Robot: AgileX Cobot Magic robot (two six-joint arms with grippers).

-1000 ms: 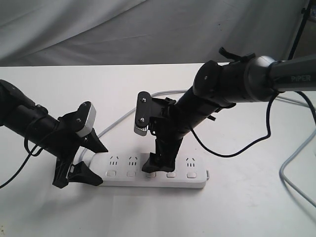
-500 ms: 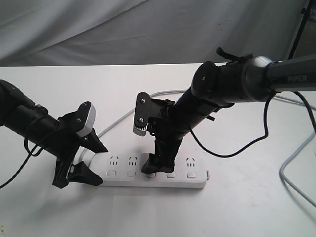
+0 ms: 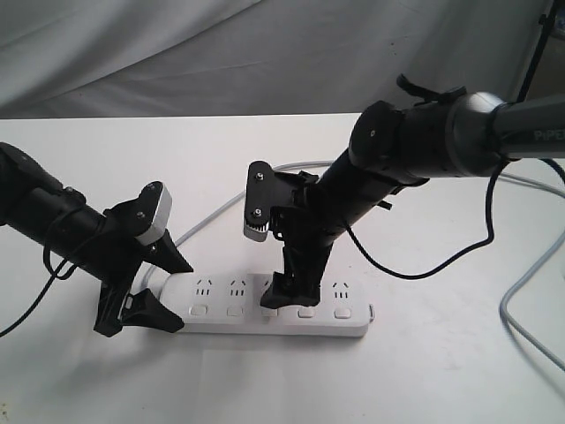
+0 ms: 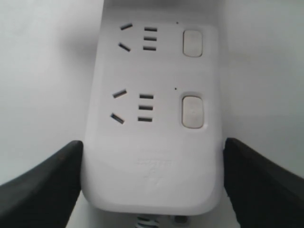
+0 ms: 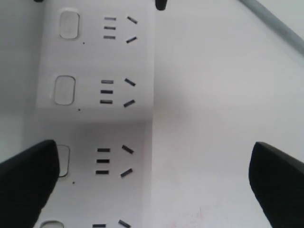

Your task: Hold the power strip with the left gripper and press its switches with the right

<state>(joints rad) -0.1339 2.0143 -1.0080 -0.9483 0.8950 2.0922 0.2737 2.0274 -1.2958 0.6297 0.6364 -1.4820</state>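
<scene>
The white power strip lies flat on the table near the front. My left gripper straddles its left, cord end. In the left wrist view both black fingers press against the sides of the strip, so it is shut on it. My right gripper points down over the middle of the strip and is open wide. One of its fingers covers part of the third of the switches; the other finger hangs over bare table. The other switches are uncovered.
The strip's grey cord runs back across the white table behind the right arm. A grey cable loops at the right edge, and a black cable hangs from the right arm. A grey cloth hangs behind the table.
My right gripper has shifted slightly to the right along the strip, its fingertip still at the middle switch. The left gripper and the strip have not moved.
</scene>
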